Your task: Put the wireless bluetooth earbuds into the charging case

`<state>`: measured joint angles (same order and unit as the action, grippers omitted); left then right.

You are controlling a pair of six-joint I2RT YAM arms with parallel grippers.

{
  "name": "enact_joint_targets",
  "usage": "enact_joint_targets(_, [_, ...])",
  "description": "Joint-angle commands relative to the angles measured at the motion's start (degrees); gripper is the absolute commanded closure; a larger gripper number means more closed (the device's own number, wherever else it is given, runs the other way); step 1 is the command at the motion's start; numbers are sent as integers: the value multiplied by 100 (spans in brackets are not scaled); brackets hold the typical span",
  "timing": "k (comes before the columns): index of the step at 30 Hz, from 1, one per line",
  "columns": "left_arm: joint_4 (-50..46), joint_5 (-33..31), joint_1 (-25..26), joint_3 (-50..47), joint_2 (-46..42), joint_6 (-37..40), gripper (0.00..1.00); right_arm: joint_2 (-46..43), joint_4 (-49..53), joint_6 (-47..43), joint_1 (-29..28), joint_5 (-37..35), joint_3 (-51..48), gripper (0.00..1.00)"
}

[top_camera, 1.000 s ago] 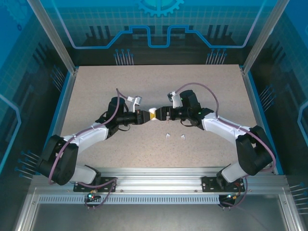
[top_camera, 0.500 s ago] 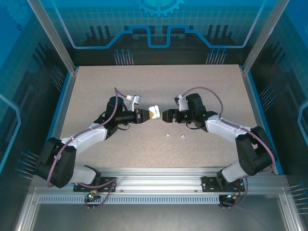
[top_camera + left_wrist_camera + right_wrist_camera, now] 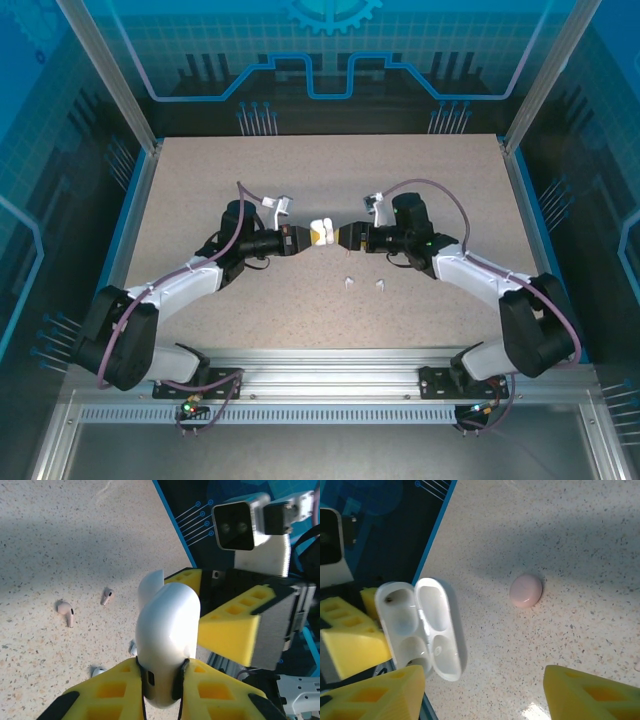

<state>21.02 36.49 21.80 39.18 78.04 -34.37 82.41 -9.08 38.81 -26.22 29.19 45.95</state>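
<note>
Earbuds [image 3: 348, 282] lie loose on the table [image 3: 200, 180], nearest the arm bases, just below the spot where the two arms meet. In the left wrist view two pinkish ones [image 3: 66, 612] lie close together on the speckled top, and a white one [image 3: 97, 670] peeks out beside the yellow fingers. They lie where they did a second ago. Above them, the left gripper [image 3: 300, 240] is clamped tight on the lower end of a white case [image 3: 320, 233] and holds it up off the table, the same grip as before. From the right wrist the case [image 3: 422, 625] shows its lid swung open and its wells bare. The right gripper [image 3: 345, 237] had drawn back half a second ago, leaving a clear gap; now it is up against the case again, its jaws spread wide and gripping nothing. One of its yellow fingers [image 3: 230, 630] stands just beside the case, and whether it touches I cannot tell. Farther off on the table, well apart from the earbuds, a closed pink case [image 3: 526, 590] rests alone.
</note>
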Motion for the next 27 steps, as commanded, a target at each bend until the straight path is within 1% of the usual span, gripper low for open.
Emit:
enact_joint_targets(1, [272,113,1,-7,-107,-60,100,222,-241,126,-131,122,209,41])
enact_joint_targets(4, [301,113,3,-12,-105,-78,100,420,-280,128,-247,71,269,47])
enact_joint_targets(5, [298,111,1,-5,-97,-79,100,493,-351,140,-281,57,280,52])
enact_joint_targets(8, [332,120,7,-40,-70,-89,100,765,-502,199,-339,132,409,70])
enact_joint_targets(11, [357,95,3,-106,-50,-87,100,933,-604,293,-401,190,411,84])
enact_joint_targets(13, [409,71,5,-160,-30,-104,100,997,-605,319,-417,183,569,98])
enact_joint_targets(14, [424,32,6,-186,-20,-114,100,1033,-605,326,-419,197,615,100])
enact_joint_targets(15, [434,-22,4,-215,-17,-122,100,1061,-593,313,-419,173,662,100])
enact_joint_targets(19, [312,-396,-4,-287,-103,-123,100,1093,-48,92,-392,20,862,100])
enact_joint_targets(21, [199,-634,-46,-344,-253,-80,89,1084,329,-110,-375,-80,1008,100])
enact_joint_targets(24, [63,-796,-192,-401,-512,-57,58,1110,1040,-449,-375,-351,1256,100])
enact_joint_targets(25, [-28,-808,-253,-402,-604,-29,46,1110,1239,-563,-377,-453,1332,100])
enact_joint_targets(26, [-128,-827,-325,-389,-691,12,37,1110,1411,-679,-360,-516,1392,100])
enact_joint_targets(27, [-199,-802,-385,-378,-755,40,30,1119,1539,-766,-345,-550,1436,100])
